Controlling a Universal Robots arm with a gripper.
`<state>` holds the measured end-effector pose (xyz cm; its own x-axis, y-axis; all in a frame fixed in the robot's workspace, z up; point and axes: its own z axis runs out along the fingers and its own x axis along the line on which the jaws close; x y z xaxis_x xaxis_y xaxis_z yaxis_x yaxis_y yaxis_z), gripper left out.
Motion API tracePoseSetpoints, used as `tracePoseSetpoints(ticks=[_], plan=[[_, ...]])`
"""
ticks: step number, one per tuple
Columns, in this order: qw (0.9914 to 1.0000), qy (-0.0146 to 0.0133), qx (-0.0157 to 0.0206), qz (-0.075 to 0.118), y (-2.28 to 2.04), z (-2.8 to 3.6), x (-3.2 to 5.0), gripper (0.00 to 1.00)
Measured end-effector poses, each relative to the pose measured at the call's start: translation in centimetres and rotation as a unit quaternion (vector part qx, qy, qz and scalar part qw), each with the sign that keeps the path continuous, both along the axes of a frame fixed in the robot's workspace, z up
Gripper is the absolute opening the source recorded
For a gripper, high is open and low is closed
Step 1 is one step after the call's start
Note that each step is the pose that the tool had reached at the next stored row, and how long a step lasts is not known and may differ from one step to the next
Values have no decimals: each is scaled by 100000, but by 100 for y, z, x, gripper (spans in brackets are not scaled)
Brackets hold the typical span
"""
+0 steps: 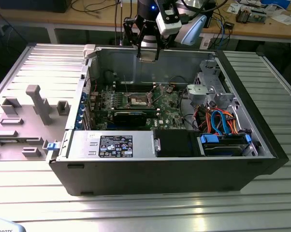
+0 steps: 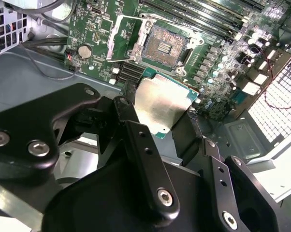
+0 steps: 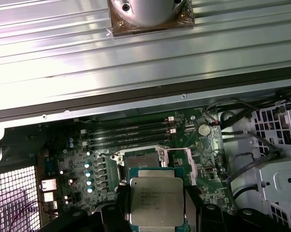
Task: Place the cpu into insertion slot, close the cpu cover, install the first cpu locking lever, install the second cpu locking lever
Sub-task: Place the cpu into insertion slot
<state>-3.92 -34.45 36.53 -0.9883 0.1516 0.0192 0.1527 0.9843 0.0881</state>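
My gripper hangs high over the open computer case, near its back wall, shut on the cpu. In both wrist views the cpu is a flat silver square, clamped at two opposite edges by the black fingers. Below it on the green motherboard lies the insertion slot, bare, with its dark centre exposed. The cpu cover stands flipped open beside the socket. The cpu is well above the slot and touches nothing else.
The case walls ring the board. A drive cage with orange and blue cables fills the exterior view's right; a power supply sits at the front. Memory slots run beside the socket. A grey fixture plate lies outside, left.
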Motion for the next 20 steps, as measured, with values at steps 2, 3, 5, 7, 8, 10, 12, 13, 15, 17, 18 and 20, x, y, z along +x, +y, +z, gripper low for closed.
tracePoseSetpoints(ticks=[2,3,5,7,8,10,12,13,15,17,18,20], plan=[[100000,0,0,-180,0,0,0,54],[100000,-1,0,-275,0,0,0,54],[99999,-2,4,-346,1,-1,-2,54],[99998,3,-6,-576,2,0,-6,54],[99997,0,-1,-744,3,-2,-6,54],[99997,-1,2,-805,3,-2,-7,54],[99996,2,-4,-883,3,-2,-8,54],[99995,-1,1,-976,3,-3,-9,54],[99994,0,-2,-1095,3,-3,-9,54],[99990,1,-4,-1408,3,-4,-10,54],[99988,0,-2,-1523,3,-4,-10,54],[99987,-1,-2,-1637,3,-4,-10,54]])
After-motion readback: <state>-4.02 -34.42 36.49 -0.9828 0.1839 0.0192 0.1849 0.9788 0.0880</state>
